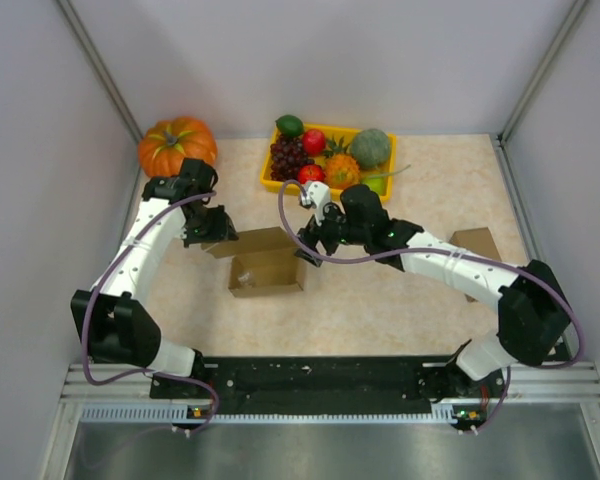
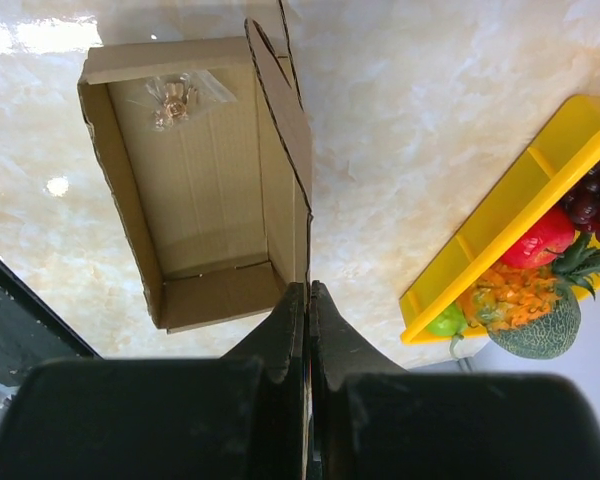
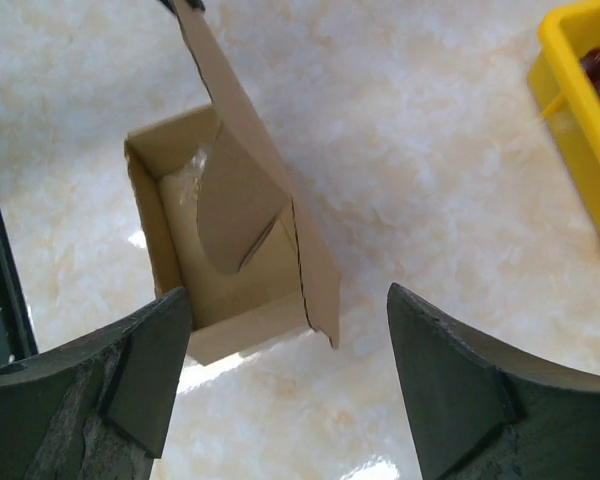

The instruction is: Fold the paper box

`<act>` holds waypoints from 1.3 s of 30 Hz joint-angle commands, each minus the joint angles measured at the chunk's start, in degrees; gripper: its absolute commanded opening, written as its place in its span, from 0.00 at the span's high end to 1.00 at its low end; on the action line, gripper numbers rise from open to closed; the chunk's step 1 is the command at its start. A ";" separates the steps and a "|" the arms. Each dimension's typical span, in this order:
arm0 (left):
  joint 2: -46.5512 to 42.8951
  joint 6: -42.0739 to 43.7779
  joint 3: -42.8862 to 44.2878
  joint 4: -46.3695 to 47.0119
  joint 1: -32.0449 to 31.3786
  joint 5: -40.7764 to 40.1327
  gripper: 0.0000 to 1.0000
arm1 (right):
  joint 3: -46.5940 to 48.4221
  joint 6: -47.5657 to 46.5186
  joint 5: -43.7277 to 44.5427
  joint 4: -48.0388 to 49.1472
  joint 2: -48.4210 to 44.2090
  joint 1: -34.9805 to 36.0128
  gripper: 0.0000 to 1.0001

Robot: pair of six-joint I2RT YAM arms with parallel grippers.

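The brown paper box (image 1: 267,270) lies open-topped at the table's middle, with its lid (image 1: 258,240) standing up along the far side. My left gripper (image 1: 218,238) is shut on the left end of that lid; in the left wrist view the thin lid edge (image 2: 302,190) runs straight into the closed jaws of the left gripper (image 2: 308,292). A small clear bag (image 2: 175,95) lies inside the box. My right gripper (image 1: 310,250) hangs open just off the box's right end; its wrist view shows the right gripper (image 3: 285,292) with wide jaws over a loose side flap (image 3: 318,268), touching nothing.
A yellow tray (image 1: 268,172) of fruit stands behind the box, an orange pumpkin (image 1: 177,143) at the back left. Another brown cardboard piece (image 1: 477,243) lies to the right, partly under the right arm. The tray's rim (image 3: 580,120) shows right of the right gripper.
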 commanded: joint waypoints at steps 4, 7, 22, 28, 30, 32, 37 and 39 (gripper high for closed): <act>-1.92 1.85 2.10 -1.51 -0.11 0.57 1.00 | 3.69 -0.75 3.21 10.91 4.31 1.83 0.25; -3.58 2.99 1.31 0.25 -0.20 0.05 1.00 | 6.16 0.73 8.18 11.43 5.91 3.67 0.34; -30.86 60.95 -24.13 37.99 -4.24 -10.06 0.02 | -0.69 4.88 -0.13 12.50 2.93 -4.14 1.00; -45.60 83.75 -41.05 55.53 -3.54 4.67 0.02 | -5.08 4.79 -2.33 11.09 -3.82 -8.61 1.00; -45.51 86.30 -42.62 56.05 -3.45 8.11 0.02 | -6.84 4.79 -3.56 10.29 -5.68 -10.03 1.00; -45.43 89.98 -44.91 60.17 -3.45 13.38 0.02 | -9.03 4.53 -5.49 10.47 -8.13 -12.14 1.00; -34.14 91.41 -42.47 67.65 -3.45 21.10 0.10 | -11.24 3.38 -10.58 10.99 -9.82 -16.62 1.00; -27.62 95.79 -35.92 65.58 -3.45 27.17 0.09 | -11.33 3.03 -12.78 11.35 -9.38 -18.29 1.00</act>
